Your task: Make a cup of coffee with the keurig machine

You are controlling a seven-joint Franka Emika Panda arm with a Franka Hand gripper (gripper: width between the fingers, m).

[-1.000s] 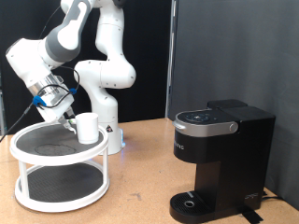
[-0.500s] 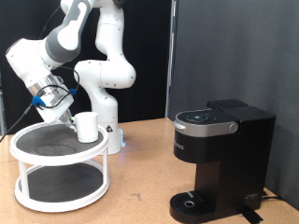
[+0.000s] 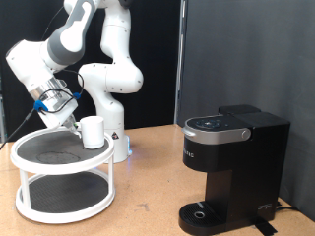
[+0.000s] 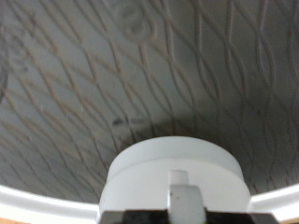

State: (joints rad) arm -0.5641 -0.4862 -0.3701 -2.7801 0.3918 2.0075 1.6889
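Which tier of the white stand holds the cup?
The upper tier: the cup stands at its edge by the gripper; the lower tier looks bare.

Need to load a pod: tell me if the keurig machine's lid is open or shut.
Shut. The keurig machine shows its rounded top panel lying flat and level on the body, with no gap or raised hinge visible in the exterior view.

Wooden table (image 3: 148, 177) with white two-tier round rack (image 3: 63, 177) bearing the cup (image 3: 93, 133), black keurig machine (image 3: 231, 172) alongside.

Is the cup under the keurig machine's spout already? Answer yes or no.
No, the cup sits on the top shelf of the white rack, apart from the keurig machine.
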